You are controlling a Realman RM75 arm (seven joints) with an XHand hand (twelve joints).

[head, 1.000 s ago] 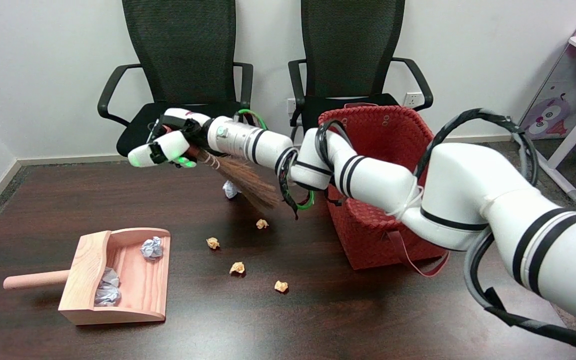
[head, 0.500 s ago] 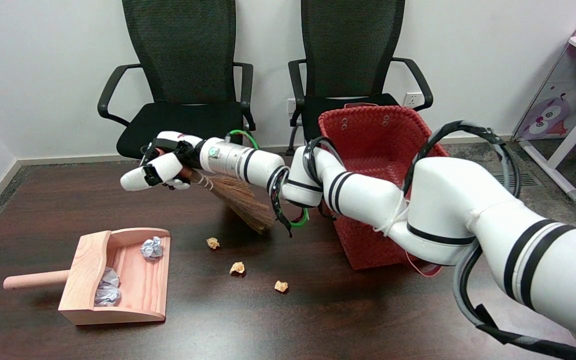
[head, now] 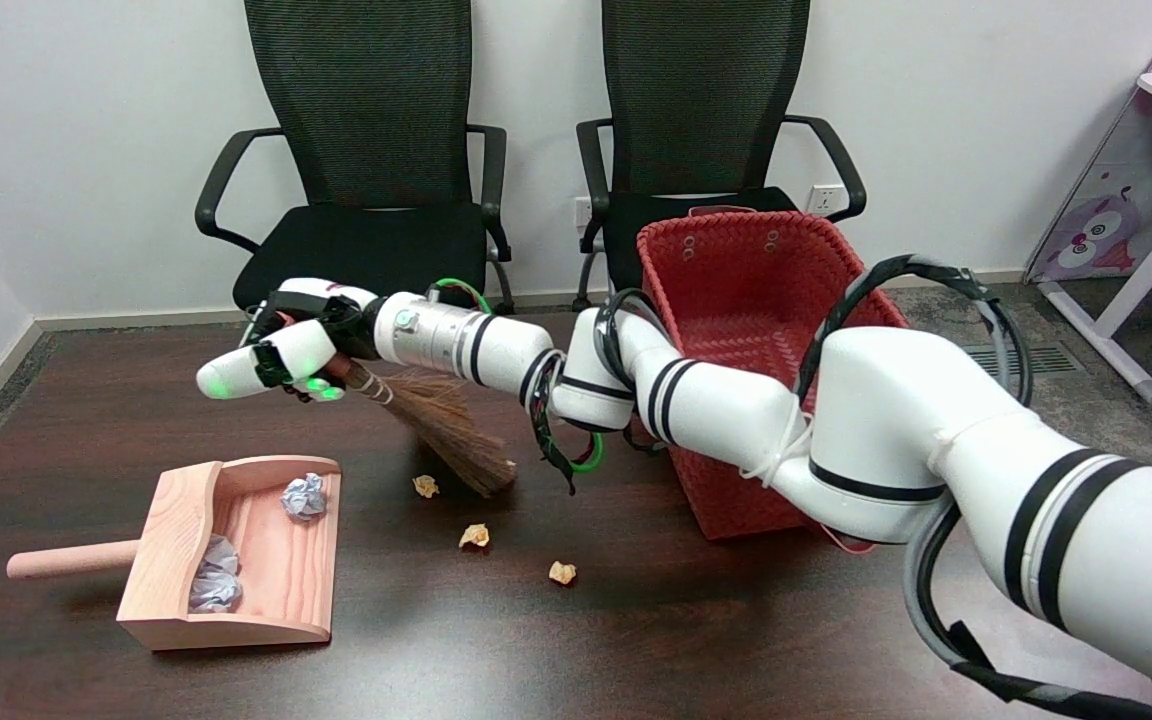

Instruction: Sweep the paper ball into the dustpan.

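Table point(head: 836, 650): dark brown wood, filling the near and middle of the scene.
Chairs: 2 black mesh office chairs against the far wall, 1 far left point(head: 366, 150), 1 far centre point(head: 706, 110).
Right arm point(head: 896, 440): white with black bands, reaching in from the near right and stretching left across the table, in front of the basket.
Basket point(head: 746, 290): red woven, standing on the table right of centre, partly covered by the arm.
Dustpan point(head: 266, 580): pale wood, at the near left, handle pointing left, open mouth facing right.
Broom point(head: 451, 435): small brown straw brush, bristles slanting down and to the right, tips at or just above the tabletop; cannot tell which.
Right hand point(head: 281, 350): black and white with green lights, clamped around the broom's handle, above the table and farther back than the dustpan.
Grey paper balls: 3 inside the dustpan, 1 at its far end point(head: 303, 495), 2 at its near left point(head: 216, 580).
Tan paper balls: 3 on the table right of the dustpan; 1 point(head: 425, 486) just beside the bristle tips on their left, 1 point(head: 474, 536) nearer and right of it, 1 point(head: 562, 572) nearest and farthest right.
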